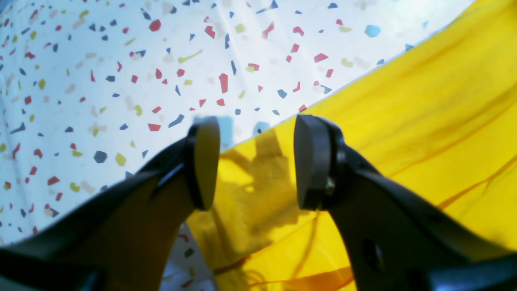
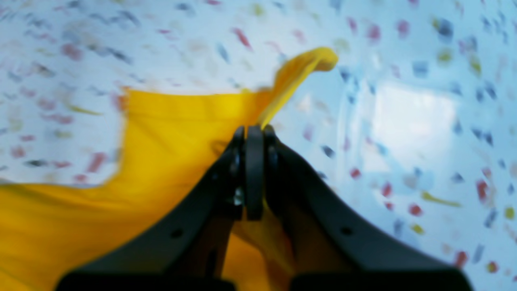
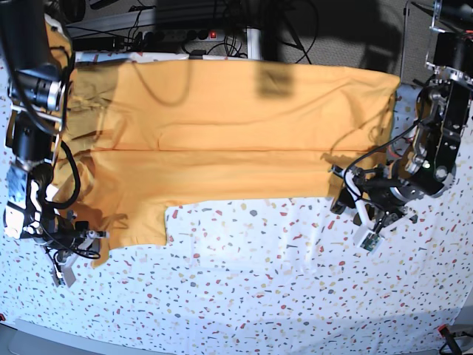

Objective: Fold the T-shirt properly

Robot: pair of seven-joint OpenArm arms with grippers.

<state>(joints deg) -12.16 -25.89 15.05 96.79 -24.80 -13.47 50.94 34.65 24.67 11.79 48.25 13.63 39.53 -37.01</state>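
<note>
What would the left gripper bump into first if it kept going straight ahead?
Most likely the edge of the yellow T-shirt. The open left gripper points at that edge, with the speckled table just beyond; depth is hard to judge.

The T-shirt (image 3: 222, 140) is lying spread across the table (image 3: 259, 288), a large plain yellow-orange cotton garment stretching sideways over the table's far half. A long crease is running along its middle, and smaller wrinkles are gathering toward its ends. One short sleeve (image 3: 137, 214) is pointing toward the table's near edge. A strip of the cloth (image 2: 299, 76) is curling upward off the table at one end. No lettering is showing on the upper side.
</note>
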